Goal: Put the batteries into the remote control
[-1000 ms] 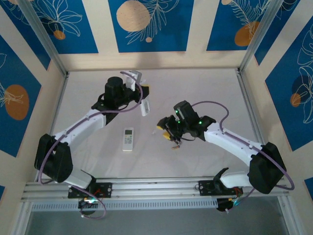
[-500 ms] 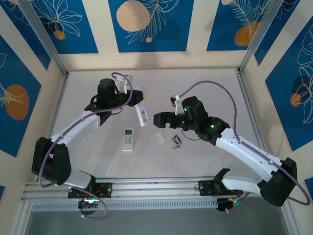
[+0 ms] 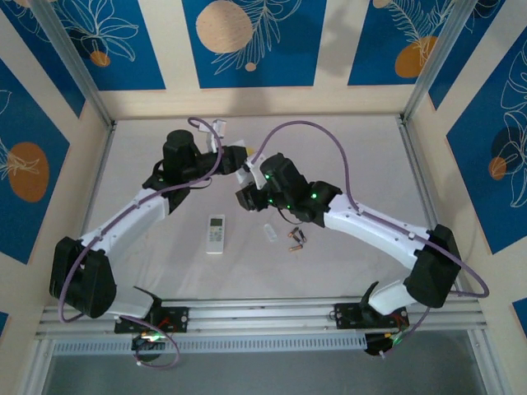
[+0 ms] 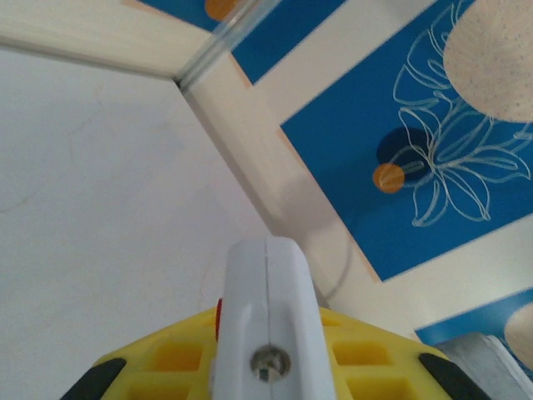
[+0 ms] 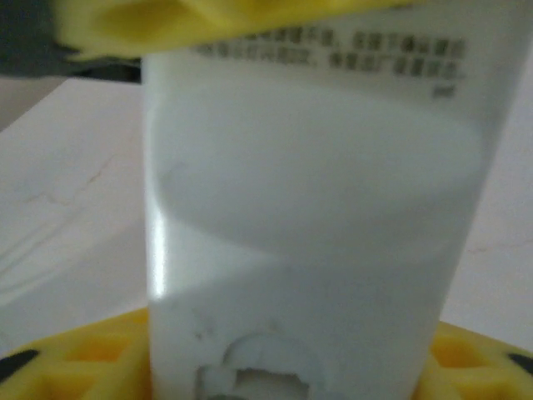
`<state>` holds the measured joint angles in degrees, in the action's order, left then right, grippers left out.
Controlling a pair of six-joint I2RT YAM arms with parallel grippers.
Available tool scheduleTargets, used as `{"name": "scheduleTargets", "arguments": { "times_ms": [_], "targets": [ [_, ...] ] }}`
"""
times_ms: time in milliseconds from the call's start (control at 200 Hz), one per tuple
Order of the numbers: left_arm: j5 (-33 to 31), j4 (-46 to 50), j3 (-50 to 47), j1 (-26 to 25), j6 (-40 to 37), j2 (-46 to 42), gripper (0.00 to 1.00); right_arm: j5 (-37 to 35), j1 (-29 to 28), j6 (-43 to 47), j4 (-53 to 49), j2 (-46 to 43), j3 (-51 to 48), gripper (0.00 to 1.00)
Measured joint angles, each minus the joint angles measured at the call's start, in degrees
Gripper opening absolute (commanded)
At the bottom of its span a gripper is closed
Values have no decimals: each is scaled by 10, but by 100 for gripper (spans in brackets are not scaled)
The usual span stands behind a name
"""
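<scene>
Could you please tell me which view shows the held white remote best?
Right wrist view: the held remote shows its broad printed face close up, though blurred. Left wrist view gives its narrow edge; top view, a small, partly hidden white sliver.

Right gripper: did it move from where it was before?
Yes. The right gripper went up-left, away from the small dark batteries, to the raised white remote control.

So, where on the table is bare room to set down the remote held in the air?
Free: the far right stretch of the table, between the right arm and the right wall; also the near strip between the lying remote and the front rail. Crowded: around the batteries and the small white piece.
</scene>
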<state>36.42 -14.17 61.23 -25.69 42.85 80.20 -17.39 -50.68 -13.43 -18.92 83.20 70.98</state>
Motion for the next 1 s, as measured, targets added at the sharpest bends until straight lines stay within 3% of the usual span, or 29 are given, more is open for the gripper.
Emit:
{"name": "scheduleTargets", "arguments": {
  "times_ms": [70,90,160,190,250,350,525,670,850,1000],
  "targets": [
    [0,-7,0,1,-1,-1,0,-10,-1,1,-4,1,7,29],
    [0,-8,0,1,-3,-2,5,-11,-2,2,-4,0,7,27],
    [0,-8,0,0,-9,-4,51,-16,-3,4,-4,-2,7,26],
    [-4,-5,0,0,-13,-6,65,-20,-3,4,-3,-2,6,27],
    [-21,20,2,4,-30,-12,82,-22,-2,2,1,-9,5,28],
    [-60,102,11,6,-89,-39,99,-20,21,-23,-1,-12,8,29],
    [-162,225,25,1,-214,-173,100,-42,102,-73,-44,69,44,32],
    [-217,281,23,1,-309,-253,100,-69,113,-97,-82,179,74,35],
    [-236,315,-17,1,-416,-261,100,-84,110,-133,-126,312,124,37],
    [-254,304,-94,1,-452,-255,100,-86,109,-158,-138,370,144,45]
  ]
}}
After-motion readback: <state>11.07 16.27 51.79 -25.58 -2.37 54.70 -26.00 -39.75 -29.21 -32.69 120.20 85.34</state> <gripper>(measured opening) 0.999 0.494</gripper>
